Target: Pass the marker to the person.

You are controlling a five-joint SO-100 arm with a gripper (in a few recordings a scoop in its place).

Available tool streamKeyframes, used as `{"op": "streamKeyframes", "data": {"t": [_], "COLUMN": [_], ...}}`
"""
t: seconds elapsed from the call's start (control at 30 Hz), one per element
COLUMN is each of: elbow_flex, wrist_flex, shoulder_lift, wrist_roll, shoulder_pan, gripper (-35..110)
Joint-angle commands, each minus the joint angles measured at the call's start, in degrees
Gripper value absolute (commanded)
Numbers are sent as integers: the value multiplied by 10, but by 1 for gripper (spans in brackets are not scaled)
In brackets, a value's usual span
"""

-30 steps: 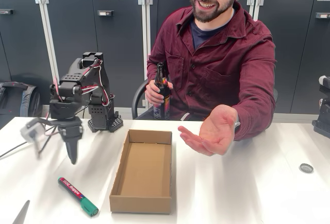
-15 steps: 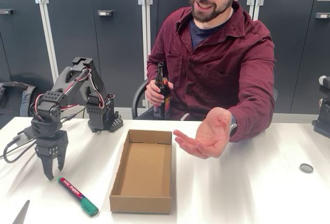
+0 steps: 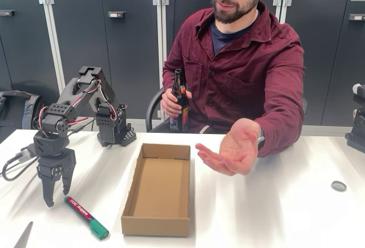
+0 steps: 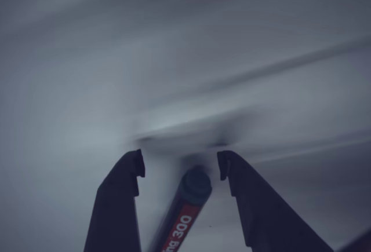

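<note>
White tabletop (image 3: 274, 214) carries the marker (image 3: 86, 217) at its near left (green cap toward the camera), with the hand (image 3: 55, 199) spread just above its far end. Beyond the cardboard tray (image 3: 158, 188), the person (image 3: 245, 71) offers an open palm (image 3: 231, 151).

The black arm bends forward and down, its claw (image 3: 56, 195) pointing at the tabletop, fingers spread apart.
</note>
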Motion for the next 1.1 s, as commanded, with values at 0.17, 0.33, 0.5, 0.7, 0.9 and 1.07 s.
{"op": "streamKeyframes", "data": {"t": [0.17, 0.33, 0.5, 0.7, 0.9, 1.07], "elbow_flex": [-20, -26, -52, -31, 25, 100], "wrist_flex": [-19, -18, -21, -17, -42, -59], "shoulder_lift": [-25, -59, -96, -72, -26, 30], "wrist_roll": [3, -5, -15, -21, -24, -32], "shoulder_pan": [-22, -35, -45, -94, -137, -166], "gripper": [33, 33, 32, 31, 31, 31]}}
